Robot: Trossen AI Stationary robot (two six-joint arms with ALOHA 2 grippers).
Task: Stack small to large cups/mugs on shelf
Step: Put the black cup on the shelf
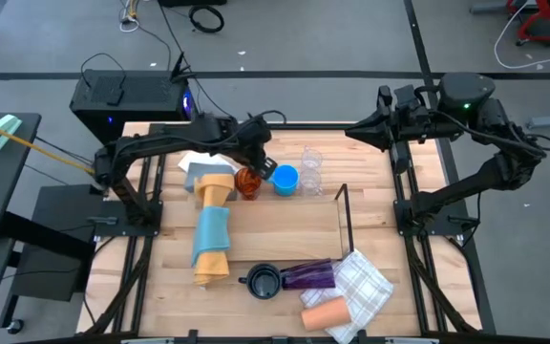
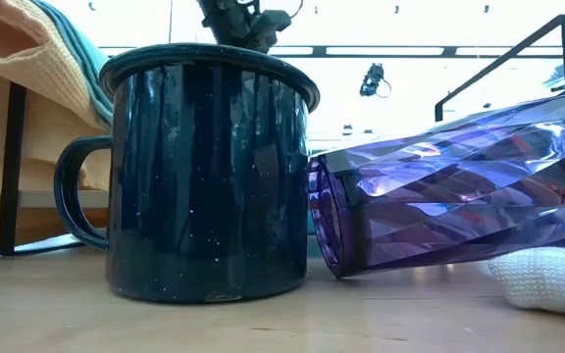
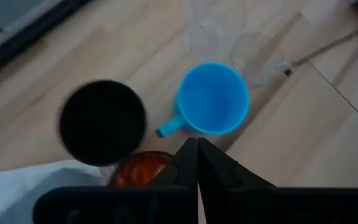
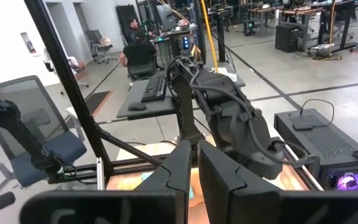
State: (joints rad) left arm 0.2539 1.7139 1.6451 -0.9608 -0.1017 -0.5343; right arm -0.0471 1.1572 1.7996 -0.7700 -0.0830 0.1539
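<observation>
High view: left gripper [image 1: 266,170] closed beside the blue cup [image 1: 285,180].

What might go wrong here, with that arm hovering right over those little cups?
The left tool, shut and empty, hangs just above the amber cup and blue cup, which stand close together; a small slip might knock either one. The clear glasses beside them look easy to tip too.

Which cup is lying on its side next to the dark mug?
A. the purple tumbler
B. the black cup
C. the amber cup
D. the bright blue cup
A: the purple tumbler lies tipped over on the table, its open mouth beside the upright dark mug; the top view shows it flat too, near the checked cloth.
</observation>
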